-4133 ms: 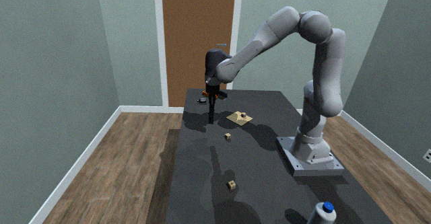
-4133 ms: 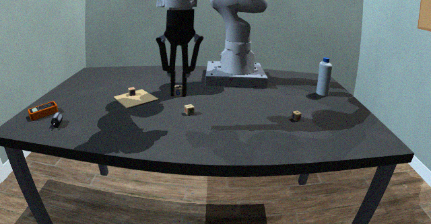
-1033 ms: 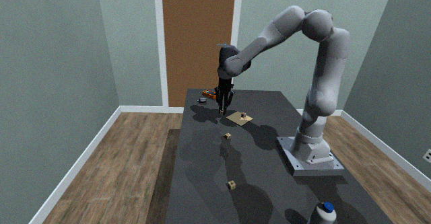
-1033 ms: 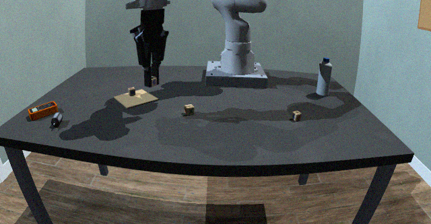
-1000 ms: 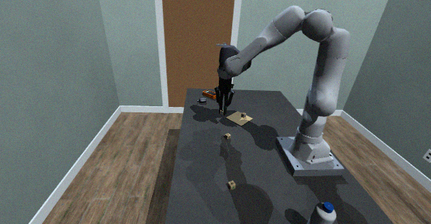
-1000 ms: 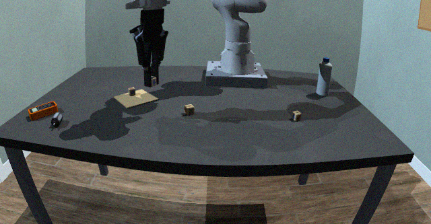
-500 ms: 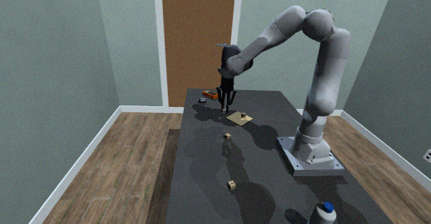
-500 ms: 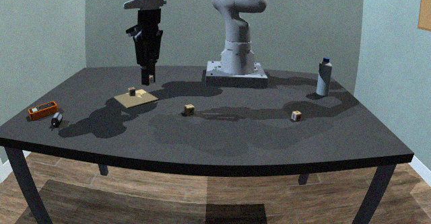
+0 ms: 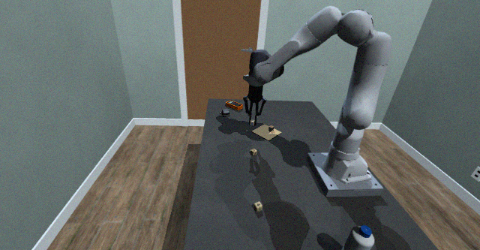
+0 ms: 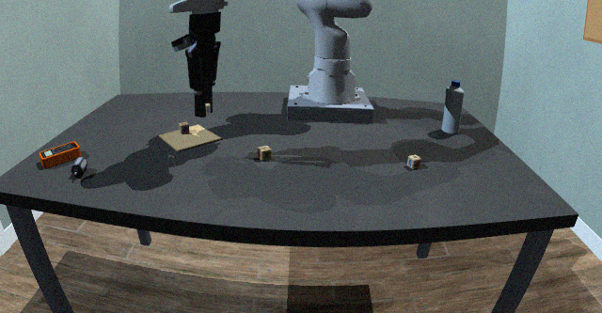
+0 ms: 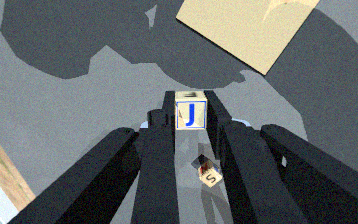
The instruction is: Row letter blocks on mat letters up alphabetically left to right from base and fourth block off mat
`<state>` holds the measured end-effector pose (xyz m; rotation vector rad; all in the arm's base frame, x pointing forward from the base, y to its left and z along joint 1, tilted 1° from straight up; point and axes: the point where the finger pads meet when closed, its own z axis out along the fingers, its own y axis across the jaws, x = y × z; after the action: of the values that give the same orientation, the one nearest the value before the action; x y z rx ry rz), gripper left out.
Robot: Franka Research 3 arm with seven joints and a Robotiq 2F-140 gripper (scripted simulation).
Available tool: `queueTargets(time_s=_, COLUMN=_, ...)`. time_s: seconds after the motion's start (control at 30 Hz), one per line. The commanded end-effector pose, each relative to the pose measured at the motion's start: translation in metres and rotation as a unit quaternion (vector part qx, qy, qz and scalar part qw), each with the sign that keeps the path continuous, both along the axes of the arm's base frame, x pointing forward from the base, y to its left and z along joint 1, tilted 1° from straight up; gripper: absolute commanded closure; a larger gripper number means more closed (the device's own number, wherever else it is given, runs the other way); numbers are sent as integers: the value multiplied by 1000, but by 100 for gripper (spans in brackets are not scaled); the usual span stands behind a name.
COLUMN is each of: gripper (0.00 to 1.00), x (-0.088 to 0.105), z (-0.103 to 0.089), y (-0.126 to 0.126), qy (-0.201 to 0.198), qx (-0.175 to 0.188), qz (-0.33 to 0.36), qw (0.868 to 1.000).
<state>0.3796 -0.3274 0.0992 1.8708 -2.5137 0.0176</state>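
My gripper [image 9: 253,123] [image 11: 189,105] is shut on a wooden block [image 9: 253,121] [image 10: 208,108] [image 11: 190,115], whose side toward the wrist camera shows a blue J. It hangs above the table beside the tan mat [image 9: 261,132] [image 10: 188,142] [image 11: 240,42]. Another block [image 9: 271,128] [image 10: 184,128] sits on the mat; its letter is too small to read. A block with an S on top [image 9: 253,152] [image 10: 264,153] [image 11: 211,177] stands on the table off the mat. A further block [image 9: 258,206] [image 10: 414,162] stands far from the mat, its letter unclear.
An orange device [image 9: 234,105] [image 10: 60,154] and a small dark object [image 9: 225,112] [image 10: 80,166] lie at the table end beyond the mat. A bottle with a blue cap [image 9: 361,240] [image 10: 452,112] stands at the opposite end.
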Motion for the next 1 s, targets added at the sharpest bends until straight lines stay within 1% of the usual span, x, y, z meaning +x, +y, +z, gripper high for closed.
queueTargets(time_s=0.0, gripper=78, x=-4, z=1, y=-5, qy=-4, qx=3, qz=69, qw=998)
queueTargets(time_s=0.3, gripper=78, x=-13, z=1, y=-12, qy=-3, qx=2, qz=118, qw=993)
queueTargets(time_s=0.37, gripper=78, x=-13, z=1, y=-12, qy=-3, qx=2, qz=118, qw=993)
queueTargets(time_s=0.4, gripper=78, x=-17, z=1, y=-15, qy=-3, qx=2, qz=134, qw=991)
queueTargets(time_s=0.57, gripper=78, x=-22, z=1, y=-19, qy=-3, qx=1, qz=162, qw=987)
queueTargets(time_s=0.87, gripper=78, x=-32, z=1, y=-25, qy=-2, qx=1, qz=210, qw=978)
queueTargets(time_s=0.93, gripper=78, x=-32, z=1, y=-25, qy=-2, qx=1, qz=210, qw=978)
queueTargets(time_s=0.97, gripper=78, x=-35, z=1, y=-28, qy=-2, qx=1, qz=225, qw=974)
